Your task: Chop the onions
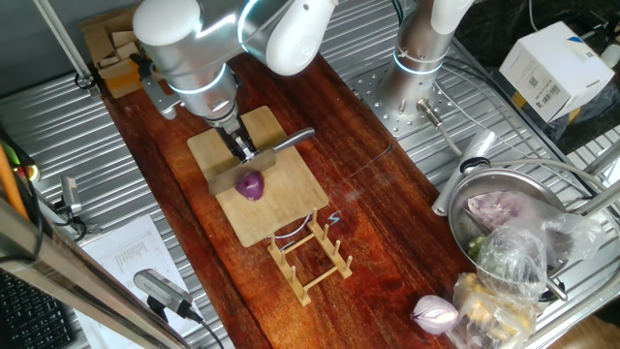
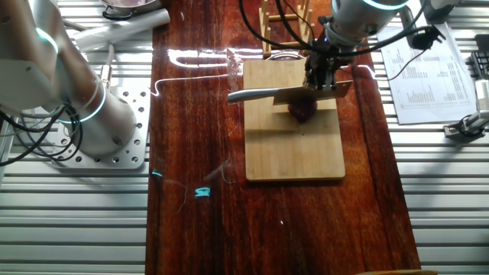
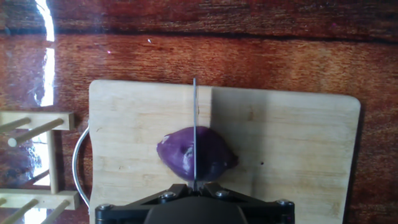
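A small dark purple onion [image 1: 251,185] lies on the bamboo cutting board [image 1: 281,218]; it also shows in the other fixed view [image 2: 302,112] and in the hand view [image 3: 208,155]. My gripper [image 1: 242,151] is shut on a knife [image 1: 287,143] and holds it blade down over the onion. In the hand view the thin blade edge [image 3: 194,130] runs across the middle of the onion. I cannot tell whether the blade touches the onion or has entered it. The gripper also shows in the other fixed view [image 2: 321,76], over the board [image 2: 294,145].
A wooden peg rack [image 1: 310,257] stands at the board's near end. A metal bowl with bagged vegetables [image 1: 513,233] and a pale pink onion [image 1: 435,312] are at the right. Wooden blocks [image 1: 111,58] sit at the back left. Papers [image 2: 420,69] lie beside the table.
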Controlling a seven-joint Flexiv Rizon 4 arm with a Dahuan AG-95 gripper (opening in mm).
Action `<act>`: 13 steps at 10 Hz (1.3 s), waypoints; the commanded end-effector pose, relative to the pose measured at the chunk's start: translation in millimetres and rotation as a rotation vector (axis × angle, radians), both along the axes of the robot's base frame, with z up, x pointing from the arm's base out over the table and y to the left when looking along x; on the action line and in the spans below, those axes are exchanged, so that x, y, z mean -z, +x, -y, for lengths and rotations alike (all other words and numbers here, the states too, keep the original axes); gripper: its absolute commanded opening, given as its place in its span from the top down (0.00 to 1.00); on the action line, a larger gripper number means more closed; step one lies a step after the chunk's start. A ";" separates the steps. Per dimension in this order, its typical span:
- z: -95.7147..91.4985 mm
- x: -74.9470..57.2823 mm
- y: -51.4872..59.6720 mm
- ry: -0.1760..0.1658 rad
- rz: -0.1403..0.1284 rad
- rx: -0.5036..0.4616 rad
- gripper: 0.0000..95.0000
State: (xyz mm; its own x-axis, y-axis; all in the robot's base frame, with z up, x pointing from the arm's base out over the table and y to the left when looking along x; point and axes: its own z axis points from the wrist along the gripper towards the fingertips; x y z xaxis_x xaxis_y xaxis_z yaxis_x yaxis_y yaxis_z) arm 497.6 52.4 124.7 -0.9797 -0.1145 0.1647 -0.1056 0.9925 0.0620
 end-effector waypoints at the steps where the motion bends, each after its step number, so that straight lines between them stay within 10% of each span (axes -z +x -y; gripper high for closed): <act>1: 0.6 -1.2 -4.6 0.001 -0.010 0.000 1.00; 8: 0.0 -14.0 -12.6 0.003 -0.007 -0.011 1.00; 13: 1.8 13.6 1.1 0.011 -0.012 0.000 1.00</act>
State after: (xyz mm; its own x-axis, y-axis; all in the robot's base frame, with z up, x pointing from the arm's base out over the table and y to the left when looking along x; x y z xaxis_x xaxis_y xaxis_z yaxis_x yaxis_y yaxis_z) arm 497.0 51.0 118.6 -0.9773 -0.1167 0.1769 -0.1044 0.9915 0.0774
